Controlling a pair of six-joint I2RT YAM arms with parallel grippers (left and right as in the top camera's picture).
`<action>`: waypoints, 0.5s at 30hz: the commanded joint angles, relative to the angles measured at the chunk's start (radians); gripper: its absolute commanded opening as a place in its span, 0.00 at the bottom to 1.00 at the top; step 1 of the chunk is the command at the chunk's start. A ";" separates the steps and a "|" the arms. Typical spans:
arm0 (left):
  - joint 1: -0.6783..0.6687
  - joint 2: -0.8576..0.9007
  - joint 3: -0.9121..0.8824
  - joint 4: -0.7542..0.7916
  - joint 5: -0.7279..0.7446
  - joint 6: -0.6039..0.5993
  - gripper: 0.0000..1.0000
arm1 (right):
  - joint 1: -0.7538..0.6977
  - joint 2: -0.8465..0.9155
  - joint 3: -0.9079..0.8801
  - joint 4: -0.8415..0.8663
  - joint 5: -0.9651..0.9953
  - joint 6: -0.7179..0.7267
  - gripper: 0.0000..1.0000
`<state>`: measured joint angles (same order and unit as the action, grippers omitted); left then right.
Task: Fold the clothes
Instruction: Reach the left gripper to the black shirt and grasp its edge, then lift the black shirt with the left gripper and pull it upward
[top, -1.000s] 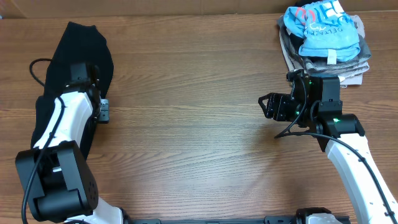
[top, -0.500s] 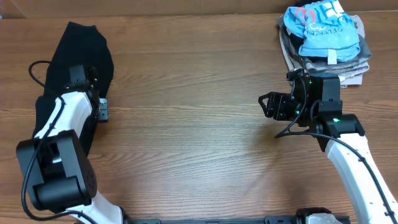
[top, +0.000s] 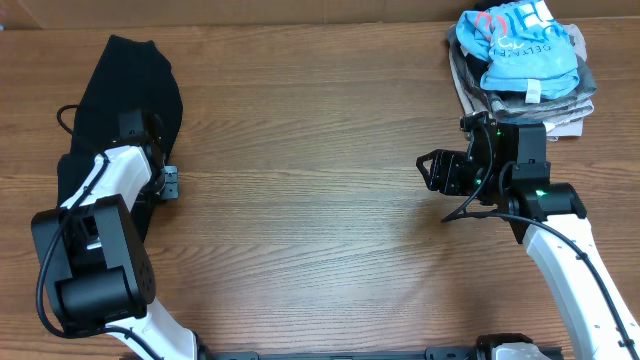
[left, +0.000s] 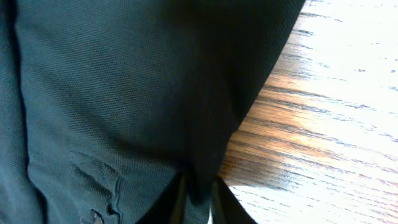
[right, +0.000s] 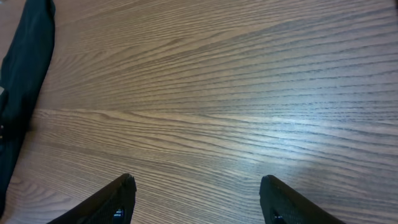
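We are working over a wooden tabletop (top: 300, 200), with open wood stretching across its middle. The black garment (top: 140, 80) is lying along the left edge, reaching the far-left corner. Our left gripper (left: 198, 202) is pinching its inner edge between narrowed fingers. Our right gripper (right: 199, 199) is hovering near the right edge, fingers spread, holding nothing.

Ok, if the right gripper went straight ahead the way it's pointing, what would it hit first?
The right gripper faces open table; the way looks free until the wooden tabletop. It is tilted downward, so it would touch wood first.
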<state>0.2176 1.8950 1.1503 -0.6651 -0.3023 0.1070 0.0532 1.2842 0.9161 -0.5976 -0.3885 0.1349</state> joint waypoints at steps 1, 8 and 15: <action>0.006 0.039 -0.011 -0.003 0.015 -0.029 0.11 | 0.005 0.003 0.032 -0.001 -0.006 0.000 0.67; -0.007 0.099 -0.010 0.022 0.238 -0.055 0.04 | 0.005 0.003 0.032 -0.003 -0.006 0.000 0.66; -0.185 0.099 0.051 0.055 0.488 -0.159 0.04 | 0.005 0.003 0.032 0.001 -0.006 0.000 0.63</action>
<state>0.1593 1.9327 1.1915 -0.6117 -0.0692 0.0242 0.0532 1.2842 0.9161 -0.6025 -0.3885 0.1352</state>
